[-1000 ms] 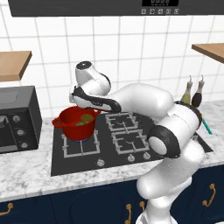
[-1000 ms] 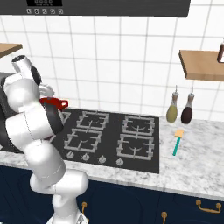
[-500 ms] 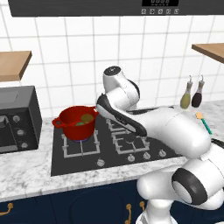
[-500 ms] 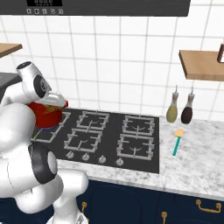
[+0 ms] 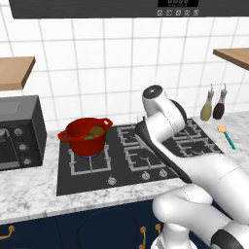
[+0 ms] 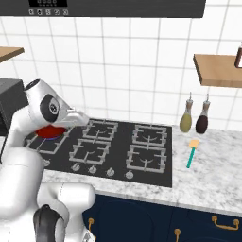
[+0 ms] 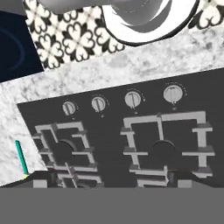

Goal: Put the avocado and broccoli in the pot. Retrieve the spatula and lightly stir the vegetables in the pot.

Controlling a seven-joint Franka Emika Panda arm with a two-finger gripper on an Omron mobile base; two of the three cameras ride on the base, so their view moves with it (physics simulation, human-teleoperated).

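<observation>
Two vegetables (image 5: 92, 133) in pot (image 5: 85, 137), spatula (image 7: 21, 158) still away from open fingertips (image 7: 40, 178)

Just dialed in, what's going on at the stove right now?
The red pot sits on the stove's left burner with both vegetables already inside. The spatula lies untouched on the counter to the right of the stove, in front of two bottles. The white arm stretches over the burners between pot and spatula, and its pincer is open and holds nothing. Fetching the spatula and stirring are not yet done.
</observation>
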